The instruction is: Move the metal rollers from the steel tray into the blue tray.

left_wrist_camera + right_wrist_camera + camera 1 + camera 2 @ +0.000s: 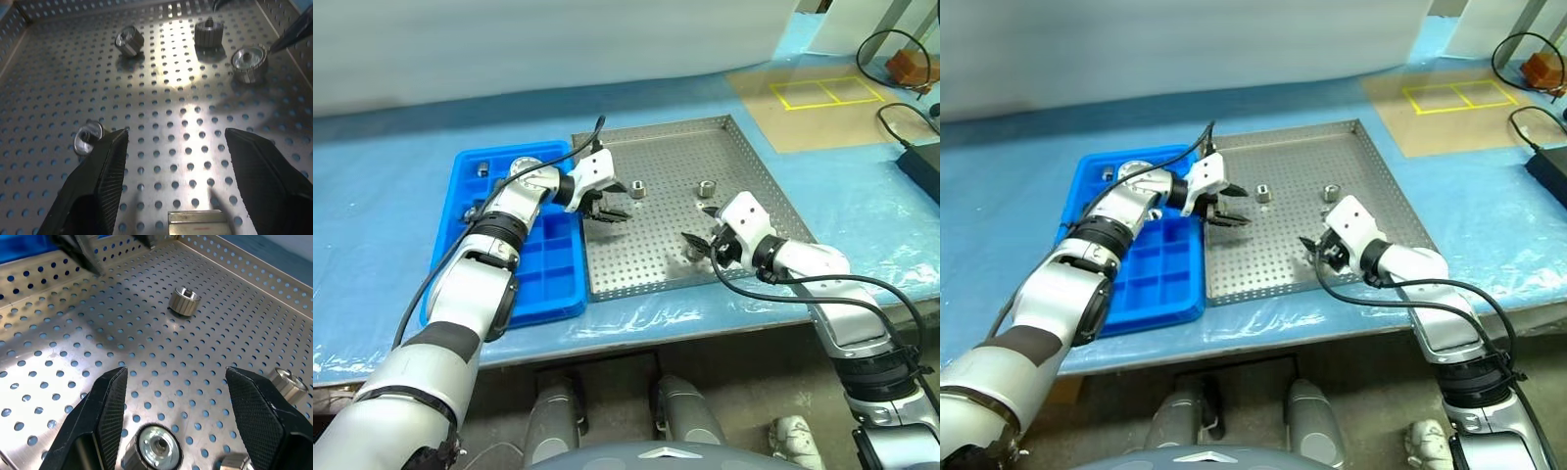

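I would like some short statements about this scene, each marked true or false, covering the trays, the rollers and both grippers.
1. The bright blue plastic tray with square compartments lies to the robot's left of the perforated square steel tray. True.
2. The left gripper holds a small shiny metal roller. False: its fingers are open with nothing between them, as the left wrist view shows.
3. The steel tray holds no rollers. False: several remain, such as one near the far side and another.
4. The right gripper is open, with a roller lying on the tray floor between its fingers. True.
5. Both grippers are over the blue tray. False: both are over the steel tray.
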Tool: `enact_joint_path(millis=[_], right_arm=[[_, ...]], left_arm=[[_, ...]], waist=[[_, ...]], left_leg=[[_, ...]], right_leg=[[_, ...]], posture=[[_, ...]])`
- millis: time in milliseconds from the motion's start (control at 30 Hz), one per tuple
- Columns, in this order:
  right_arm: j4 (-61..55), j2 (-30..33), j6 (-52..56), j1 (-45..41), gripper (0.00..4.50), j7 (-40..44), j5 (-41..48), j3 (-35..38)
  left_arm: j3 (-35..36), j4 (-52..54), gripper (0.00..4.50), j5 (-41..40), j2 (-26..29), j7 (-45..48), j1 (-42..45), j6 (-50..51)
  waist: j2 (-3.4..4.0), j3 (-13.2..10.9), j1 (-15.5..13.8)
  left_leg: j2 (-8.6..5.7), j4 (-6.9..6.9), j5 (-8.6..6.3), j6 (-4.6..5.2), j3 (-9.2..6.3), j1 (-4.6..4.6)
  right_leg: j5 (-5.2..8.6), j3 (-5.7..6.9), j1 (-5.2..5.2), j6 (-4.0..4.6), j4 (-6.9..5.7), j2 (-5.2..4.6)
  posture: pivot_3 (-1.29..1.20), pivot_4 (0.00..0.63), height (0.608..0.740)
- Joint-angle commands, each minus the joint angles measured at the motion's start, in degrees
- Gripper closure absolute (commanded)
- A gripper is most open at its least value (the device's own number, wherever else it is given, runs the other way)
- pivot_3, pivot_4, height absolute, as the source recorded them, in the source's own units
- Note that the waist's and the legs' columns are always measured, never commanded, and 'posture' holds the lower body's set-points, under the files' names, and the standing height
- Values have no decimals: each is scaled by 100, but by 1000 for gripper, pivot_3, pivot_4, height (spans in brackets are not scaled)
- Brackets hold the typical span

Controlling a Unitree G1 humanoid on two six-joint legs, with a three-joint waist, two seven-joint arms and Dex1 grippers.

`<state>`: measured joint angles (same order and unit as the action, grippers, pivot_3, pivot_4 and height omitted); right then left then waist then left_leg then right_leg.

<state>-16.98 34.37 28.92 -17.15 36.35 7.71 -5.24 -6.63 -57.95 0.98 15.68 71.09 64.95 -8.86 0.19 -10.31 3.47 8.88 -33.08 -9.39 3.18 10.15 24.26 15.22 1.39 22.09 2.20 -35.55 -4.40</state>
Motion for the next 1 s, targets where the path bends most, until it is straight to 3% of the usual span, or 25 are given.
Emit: enact_joint_path(millis=[33,133,333,500,700,1000], right_arm=[[-90,-19,-99,-98,1238,55,48,66],[-103,-98,-56,-139,1238,111,158,72],[56,-330,-403,-532,1238,-68,-77,-54],[67,-572,-277,-811,1238,-6,197,25],[-365,-624,358,-1062,1238,409,895,77],[-84,-321,-285,-1389,1238,554,114,-516]], left_arm=[[569,612,1171,-765,-45,61,-22,-29],[814,906,1171,-1129,-145,26,-186,30],[652,1989,1171,-1888,-88,929,-634,2106],[881,2382,1171,-2460,-245,821,-758,3022],[1169,1815,1171,-2678,-648,78,-475,3362],[1314,847,1171,-2602,-1130,-751,-213,3842]], waist=[[0,0,0],[0,0,11],[1,-1,21],[3,-2,-5],[3,-2,-116],[2,-2,-118]], left_leg=[[0,0,0,0,0,0],[2,0,0,0,1,-3],[3,0,3,-4,1,-5],[3,-1,4,-6,2,-6],[0,-3,3,-3,2,-2],[1,-6,3,-4,2,-4]], right_leg=[[0,0,0,0,0,0],[0,0,1,0,-5,0],[0,-2,6,0,-15,1],[0,-3,5,1,-17,2],[0,-3,4,1,-13,0],[0,-3,3,0,-15,1]], posture=[[-413,150,740],[-406,150,740],[-395,150,740],[-384,150,740],[-374,150,740],[-382,150,740]])
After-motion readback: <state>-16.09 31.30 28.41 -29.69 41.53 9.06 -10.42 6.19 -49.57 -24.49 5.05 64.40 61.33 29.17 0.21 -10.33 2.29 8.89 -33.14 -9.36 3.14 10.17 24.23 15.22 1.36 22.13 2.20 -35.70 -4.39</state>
